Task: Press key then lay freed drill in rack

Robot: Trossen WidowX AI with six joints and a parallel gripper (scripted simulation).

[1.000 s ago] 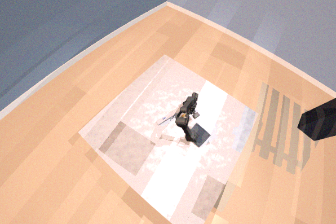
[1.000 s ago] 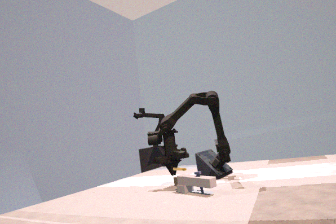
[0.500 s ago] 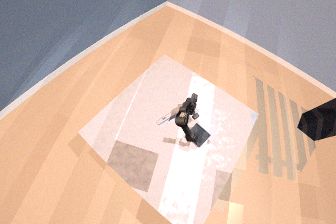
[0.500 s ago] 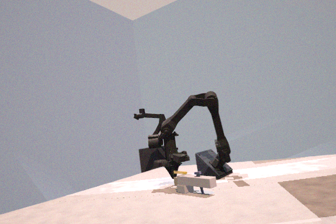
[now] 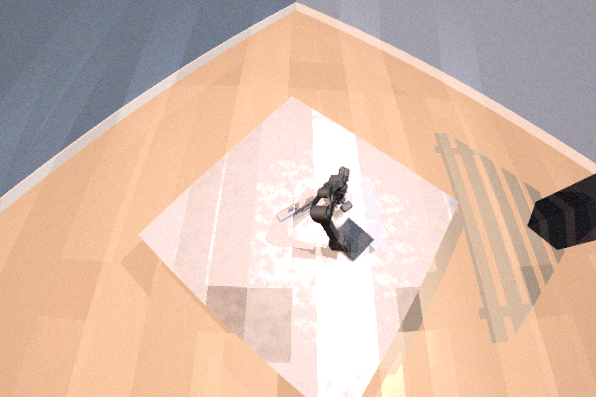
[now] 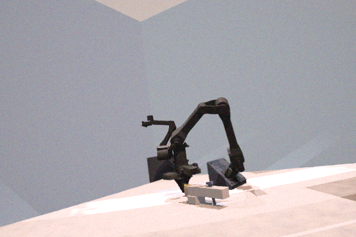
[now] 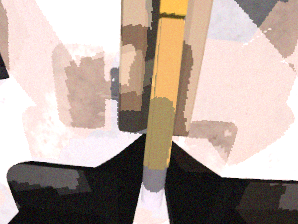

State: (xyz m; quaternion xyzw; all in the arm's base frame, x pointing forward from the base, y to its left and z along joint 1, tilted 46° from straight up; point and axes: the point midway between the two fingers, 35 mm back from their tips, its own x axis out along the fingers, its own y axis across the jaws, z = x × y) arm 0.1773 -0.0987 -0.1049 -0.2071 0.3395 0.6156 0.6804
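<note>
My gripper [image 6: 183, 191] [image 7: 154, 139] is shut on the drill, a yellow rod with a grey end [image 7: 167, 60] [image 6: 186, 186]. The fingers are just off the near end of a long beige grooved block [image 5: 284, 216] [image 6: 213, 192] [image 7: 134, 37]. In the wrist view the drill lies lengthwise between the block's two side walls; in the exterior view only a little yellow shows at its end, low at the top. How deep the drill sits is unclear. A blue knob [image 6: 209, 183] stands at the block's top and a blue leg [image 6: 214, 201] below it. I cannot tell which part is the key.
A dark blue wedge-shaped box [image 6: 217, 170] stands behind the block, beside the arm's lower links. A dark panel [image 6: 153, 168] shows behind the gripper in the exterior view. A black object [image 5: 565, 216] juts in at the right edge of the top view. Strong light patches and shadows cross the table [image 5: 175, 234].
</note>
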